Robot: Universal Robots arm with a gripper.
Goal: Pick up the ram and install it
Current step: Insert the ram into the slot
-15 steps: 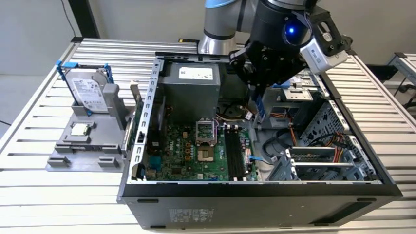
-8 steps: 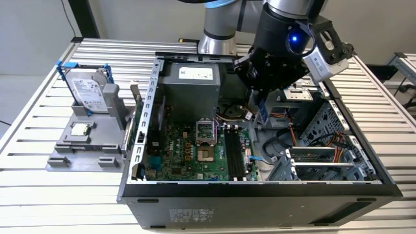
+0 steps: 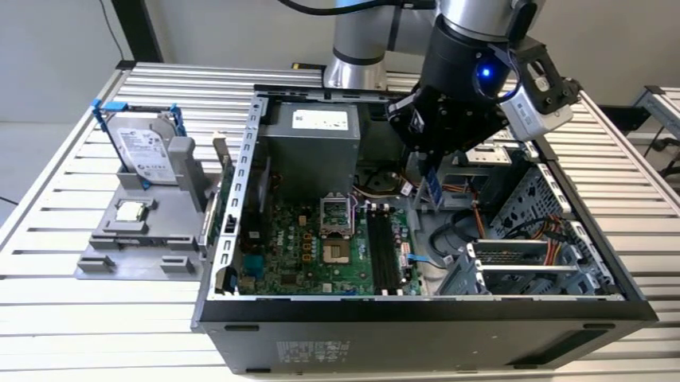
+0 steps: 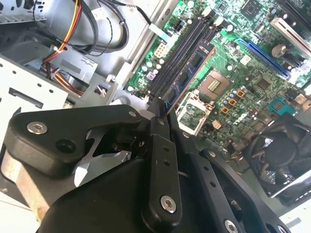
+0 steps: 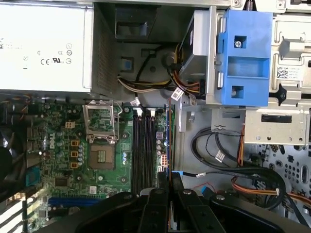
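In the exterior view, the open computer case (image 3: 425, 334) is lying on the slatted table (image 3: 64, 318). It is holding a green board (image 3: 308, 247), with a grey power box (image 3: 314, 139) at twelve o'clock of the board and metal drive cages (image 3: 552, 215) at three o'clock. The gripper (image 3: 431, 177) is hanging in the case's opening, pinched narrow on the ram (image 3: 435, 193), which is pointing down above the board, near the black slots (image 3: 384, 247) but apart from them. At nine o'clock from the case, on the exterior view's left, a grey stand (image 3: 138, 247) is carrying an upright hard drive (image 3: 143, 147) and a small square chip (image 3: 130, 211).

In the second wrist view, the gripper (image 4: 158, 114) is clamping one end of the ram (image 4: 189, 70), whose length is running alongside the slots (image 4: 182, 48). A bare socket (image 4: 214, 85) and a fan (image 4: 282, 150) are sitting nearby.

In the first wrist view, the ram (image 5: 168, 141) is showing edge-on in the gripper (image 5: 170, 194), just beside the slots (image 5: 143, 145). Loose cables (image 5: 228, 160) and a blue bracket (image 5: 245, 58) are crowding the far side.
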